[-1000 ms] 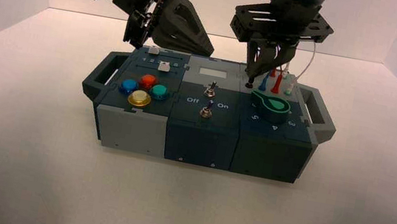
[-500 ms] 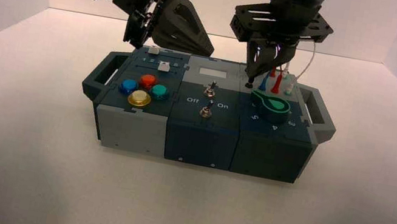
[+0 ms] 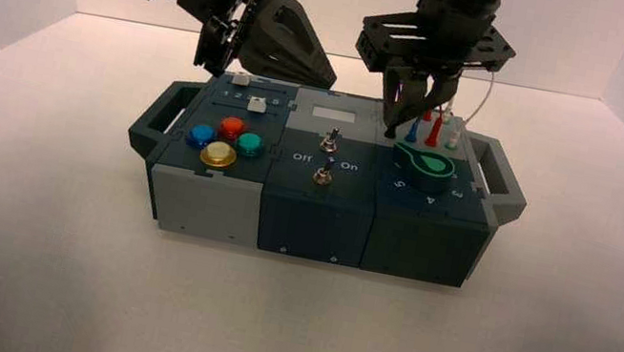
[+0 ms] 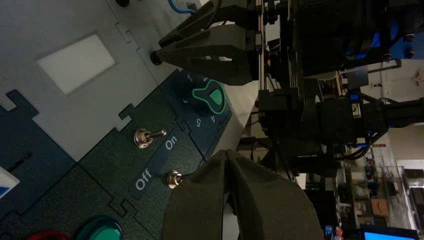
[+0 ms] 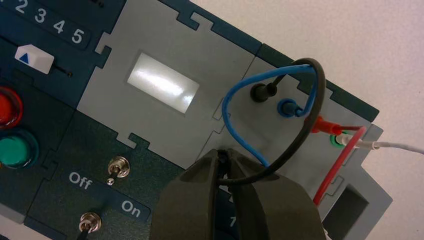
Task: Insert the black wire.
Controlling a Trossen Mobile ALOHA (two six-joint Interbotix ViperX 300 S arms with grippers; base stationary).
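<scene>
The black wire (image 5: 320,85) arcs up from one black plug (image 5: 261,92) seated in a socket on the grey panel. Its other end runs down between the fingers of my right gripper (image 5: 223,153), which is shut on it. In the high view the right gripper (image 3: 396,115) stands nearly upright over the box's back right corner, its tips just above the leftmost socket. The left wrist view shows those fingertips (image 4: 158,57) right at a dark socket. My left gripper (image 3: 329,76) hangs shut and empty over the box's back middle.
A blue lead (image 5: 227,107), a red plug (image 5: 324,125) and a white lead (image 5: 395,146) at a green socket crowd the same panel. The green knob (image 3: 427,164) sits just in front. Two toggle switches (image 3: 330,140) marked Off and On occupy the middle block, coloured buttons (image 3: 222,141) the left.
My right gripper has come down slightly over the wire panel, still holding the wire. The left arm has not moved.
</scene>
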